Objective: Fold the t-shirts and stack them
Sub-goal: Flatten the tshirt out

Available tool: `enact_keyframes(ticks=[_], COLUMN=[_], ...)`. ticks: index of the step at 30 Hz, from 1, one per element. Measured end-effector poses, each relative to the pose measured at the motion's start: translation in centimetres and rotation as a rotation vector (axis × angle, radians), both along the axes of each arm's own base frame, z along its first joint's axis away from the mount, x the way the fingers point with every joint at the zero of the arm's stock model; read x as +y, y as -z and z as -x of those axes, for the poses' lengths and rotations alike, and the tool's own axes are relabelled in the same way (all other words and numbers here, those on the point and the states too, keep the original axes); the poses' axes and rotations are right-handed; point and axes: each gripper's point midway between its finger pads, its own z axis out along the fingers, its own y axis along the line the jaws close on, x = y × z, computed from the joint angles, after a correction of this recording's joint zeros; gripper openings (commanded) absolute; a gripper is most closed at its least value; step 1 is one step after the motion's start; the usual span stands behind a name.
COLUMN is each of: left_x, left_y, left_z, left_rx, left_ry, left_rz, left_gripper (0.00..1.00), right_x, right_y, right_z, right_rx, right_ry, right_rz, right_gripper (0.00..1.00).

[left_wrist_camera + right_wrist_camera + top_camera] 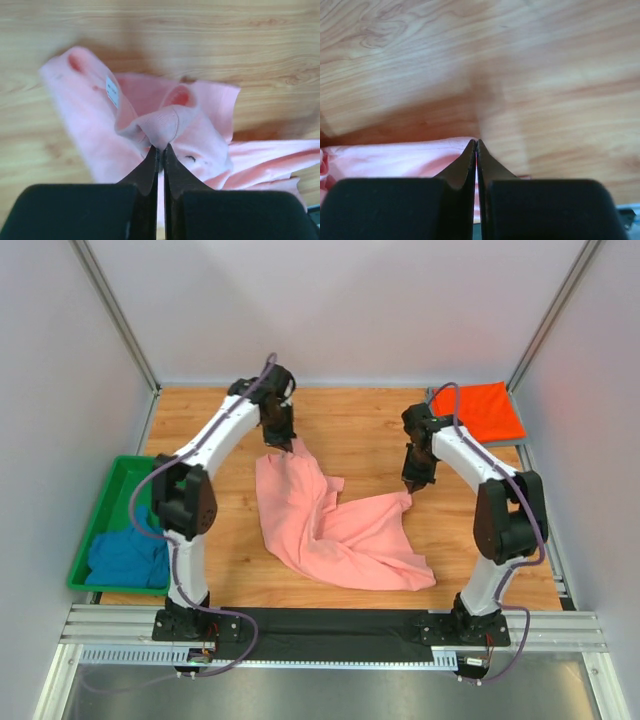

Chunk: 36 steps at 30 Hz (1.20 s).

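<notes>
A teal-blue cloth t-shirt (128, 558) lies bunched in the green plastic bin (115, 498) at the left edge of the wooden worktop (360, 430). The left arm (215, 435) stretches far forward with its wrist bent down, jaws pinching the neckline of the salmon-pink cloth t-shirt (330, 530), which sprawls crumpled mid-worktop. The right arm (470, 462), wrist also turned down, has its jaws pressed together on the shirt's opposite edge. A bright orange-red t-shirt (478, 410) lies flat at far right.
</notes>
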Motion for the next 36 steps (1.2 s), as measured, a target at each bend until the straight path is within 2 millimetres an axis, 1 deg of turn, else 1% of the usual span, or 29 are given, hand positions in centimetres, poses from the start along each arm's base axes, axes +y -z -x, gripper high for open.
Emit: enact_keyframes(ticks=[2, 4, 5, 6, 7, 9, 12, 15, 16, 17, 18, 19, 20, 22, 24, 26, 29, 31, 34, 36], left_x=[2.8, 5.0, 5.9, 6.5, 7.0, 7.9, 9.3, 10.7, 11.0, 11.3, 11.7, 11.9, 12.2, 12.4, 12.5, 12.7, 12.2, 11.3, 9.4, 8.0], left_y=[-3.6, -6.2, -7.1, -7.6, -7.5, -6.4, -3.1, 0.4, 1.1, 2.0, 2.7, 3.1, 3.3, 3.0, 2.0, 0.8, -0.9, -1.5, -1.6, -1.3], left_z=[0.8, 1.9, 2.6, 3.4, 4.3, 6.2, 9.2, 12.3, 13.3, 14.5, 15.8, 17.0, 18.1, 19.3, 19.2, 18.5, 16.1, 14.5, 12.7, 10.7], left_rx=[-0.069, -0.121, -0.145, -0.154, -0.154, -0.127, -0.030, 0.086, 0.118, 0.146, 0.174, 0.197, 0.211, 0.209, 0.178, 0.148, 0.078, 0.022, -0.010, -0.015], left_ry=[-0.060, -0.108, -0.128, -0.140, -0.147, -0.156, -0.168, -0.179, -0.180, -0.182, -0.183, -0.184, -0.183, -0.189, -0.195, -0.200, -0.191, -0.158, -0.060, 0.013], left_rz=[-0.008, -0.019, -0.027, -0.038, -0.049, -0.082, -0.157, -0.218, -0.230, -0.234, -0.239, -0.237, -0.233, -0.219, -0.212, -0.221, -0.213, -0.177, -0.114, -0.093], left_gripper=[0.00, 0.00, 0.00, 0.00, 0.00, 0.00, 0.00, 0.01, 0.04, 0.16, 0.23, 0.33, 0.35, 0.40, 0.42, 0.43, 0.47, 0.48, 0.48, 0.48], right_x=[-1.8, -3.7, -4.3, -5.1, -5.8, -7.1, -9.0, -10.7, -11.1, -11.3, -11.2, -10.9, -10.5, -9.9, -9.8, -9.8, -9.7, -9.5, -9.0, -8.8], right_y=[-2.4, -4.6, -5.3, -6.0, -6.5, -6.8, -6.2, -5.0, -4.6, -4.2, -3.8, -3.3, -3.0, -2.4, -2.0, -1.6, -1.1, -1.3, -1.7, -1.8], right_z=[0.5, 1.3, 1.6, 2.1, 2.5, 3.4, 5.2, 6.8, 7.3, 7.6, 7.8, 7.9, 8.0, 7.9, 7.4, 7.0, 6.2, 5.2, 3.4, 2.8], right_rx=[-0.038, -0.071, -0.079, -0.087, -0.090, -0.080, -0.035, 0.021, 0.037, 0.051, 0.060, 0.064, 0.069, 0.076, 0.072, 0.073, 0.078, 0.062, 0.025, 0.011], right_ry=[0.032, 0.065, 0.078, 0.092, 0.104, 0.127, 0.163, 0.212, 0.222, 0.227, 0.227, 0.222, 0.215, 0.200, 0.186, 0.176, 0.164, 0.162, 0.161, 0.159], right_rz=[0.036, 0.071, 0.084, 0.099, 0.116, 0.151, 0.191, 0.204, 0.205, 0.203, 0.192, 0.173, 0.154, 0.126, 0.118, 0.119, 0.116, 0.104, 0.081, 0.068], right_gripper=[0.00, 0.00, 0.00, 0.00, 0.00, 0.00, 0.00, 0.00, 0.00, 0.00, 0.00, 0.00, 0.00, 0.00, 0.00, 0.00, 0.00, 0.00, 0.00, 0.00])
